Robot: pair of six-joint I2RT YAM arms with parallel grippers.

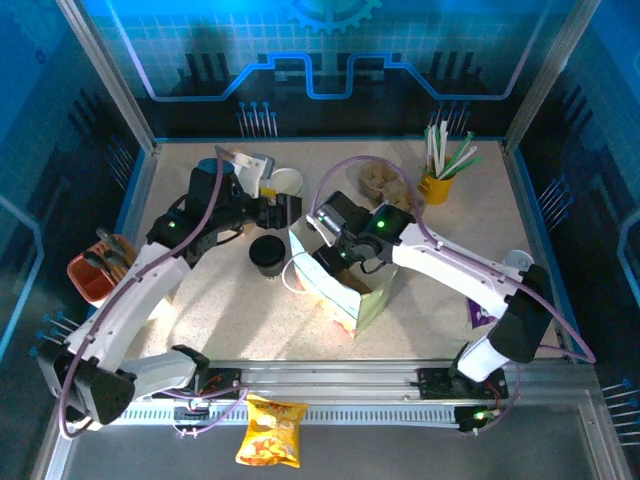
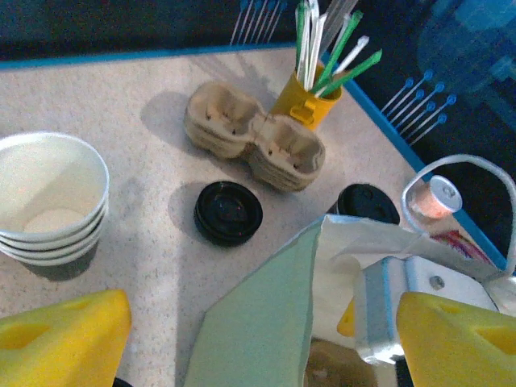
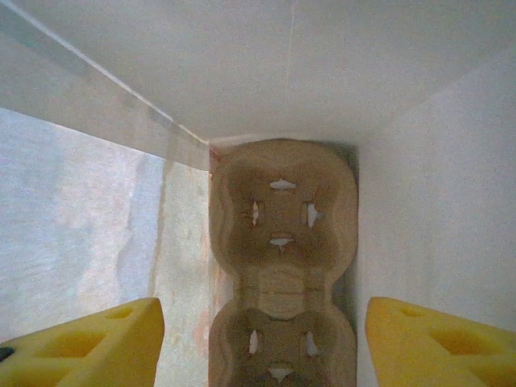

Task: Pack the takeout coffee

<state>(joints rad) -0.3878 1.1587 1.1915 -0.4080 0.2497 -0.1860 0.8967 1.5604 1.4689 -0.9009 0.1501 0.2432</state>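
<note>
the brown cardboard tray lies flat inside the pale green paper bag, ready to hold drinks. the right gripper above it and the left gripper are spread wide.

A robotics lab cell dressed as a café counter: aluminium frame posts and blue printed wall panels enclose a speckled tabletop holding stacked paper cups, straws and pulp cup carriers.

White arms, black joints, yellow gripper fingers
</note>
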